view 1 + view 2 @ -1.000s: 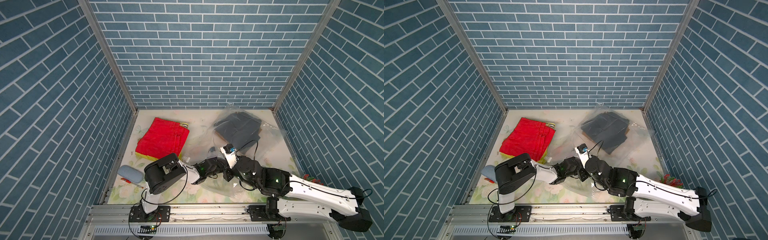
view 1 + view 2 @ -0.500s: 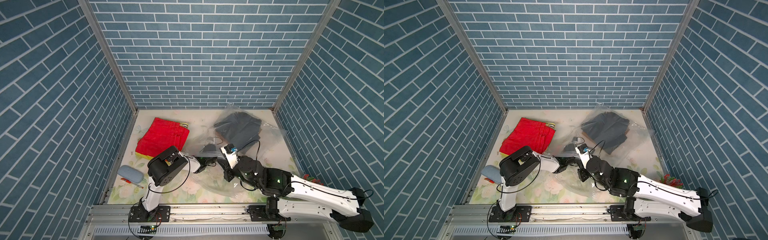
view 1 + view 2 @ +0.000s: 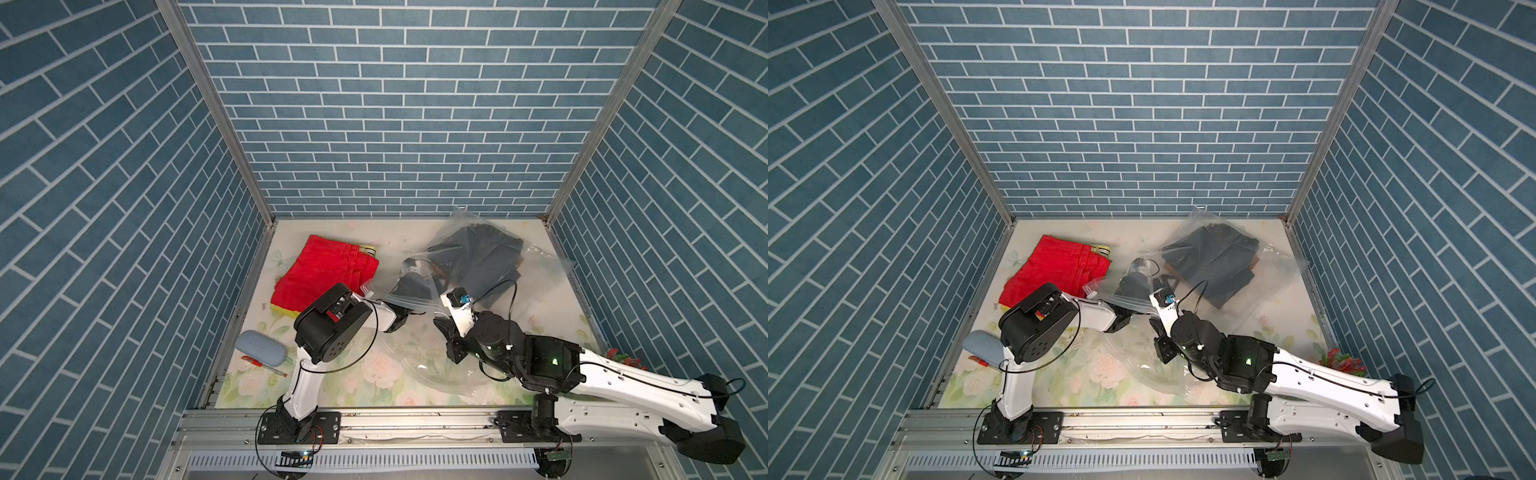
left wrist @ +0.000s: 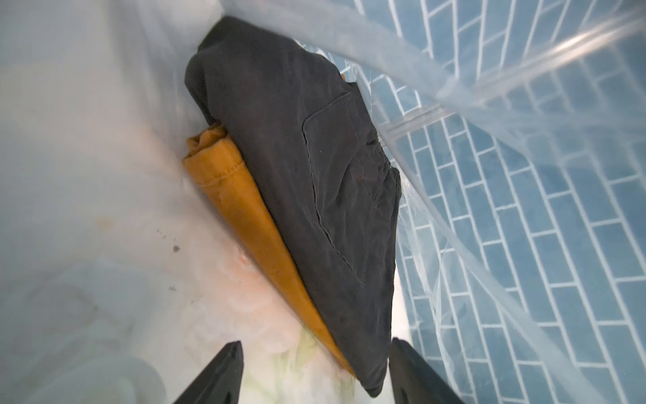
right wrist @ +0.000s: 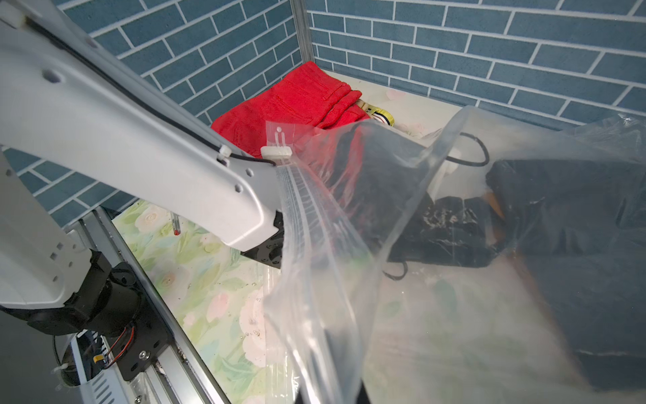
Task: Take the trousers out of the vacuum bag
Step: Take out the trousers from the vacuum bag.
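The clear vacuum bag (image 3: pixel 540 266) (image 3: pixel 1279 266) lies at the back right of the table, its mouth facing the arms. Inside it, black trousers (image 3: pixel 478 253) (image 4: pixel 314 175) rest on ochre brown trousers (image 4: pixel 237 196). Red trousers (image 3: pixel 328 270) (image 5: pixel 297 101) lie outside the bag at the back left, on other folded pieces. My left gripper (image 4: pixel 314 344) is inside the bag, open, with the near corner of the black trousers between its jaws, untouched. My right gripper (image 5: pixel 332 398) (image 3: pixel 440 326) is shut on the bag's upper lip and holds the mouth up.
A grey-blue case (image 3: pixel 261 353) and a red pen (image 3: pixel 264 363) lie at the front left of the floral tablecloth (image 3: pixel 374 374). A red and green item (image 3: pixel 623 357) sits at the right edge. Brick walls close three sides; a metal rail (image 3: pixel 415 419) runs along the front.
My left arm has stretched from the bag's mouth deeper into the bag, toward the black trousers. The bag's mouth is still held up. My right gripper has kept its hold.
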`<act>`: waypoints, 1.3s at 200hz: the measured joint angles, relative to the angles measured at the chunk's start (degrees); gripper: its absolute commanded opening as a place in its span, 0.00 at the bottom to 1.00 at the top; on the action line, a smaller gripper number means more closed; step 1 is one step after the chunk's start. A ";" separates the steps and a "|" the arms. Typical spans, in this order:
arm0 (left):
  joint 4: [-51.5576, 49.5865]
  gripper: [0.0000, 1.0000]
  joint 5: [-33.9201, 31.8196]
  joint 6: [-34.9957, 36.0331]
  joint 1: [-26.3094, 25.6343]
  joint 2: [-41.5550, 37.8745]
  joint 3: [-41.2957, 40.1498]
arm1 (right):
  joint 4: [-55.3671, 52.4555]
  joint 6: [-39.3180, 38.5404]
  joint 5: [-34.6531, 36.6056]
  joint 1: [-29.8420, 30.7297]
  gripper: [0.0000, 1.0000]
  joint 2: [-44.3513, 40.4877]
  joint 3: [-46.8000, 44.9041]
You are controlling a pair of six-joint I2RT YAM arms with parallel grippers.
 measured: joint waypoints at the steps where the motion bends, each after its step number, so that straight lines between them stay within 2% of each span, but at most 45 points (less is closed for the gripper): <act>1: 0.09 0.71 0.00 -0.07 0.02 0.07 0.02 | 0.00 0.00 0.00 0.00 0.00 0.02 0.00; 86: 9.81 0.68 2.40 -8.09 1.77 4.31 2.36 | 0.52 0.02 -0.04 -0.02 0.00 1.90 0.00; 113: 11.56 0.63 2.49 -9.81 1.90 5.68 3.15 | 0.50 0.02 -0.09 -0.02 0.00 1.88 0.02; 162: 15.17 0.63 1.27 -13.75 2.08 9.35 4.85 | 0.35 0.04 -0.57 -0.02 0.00 1.88 0.13; 260: 16.24 0.61 -0.11 -15.89 2.08 12.28 8.61 | -0.44 0.17 -0.63 -0.13 0.00 1.29 0.87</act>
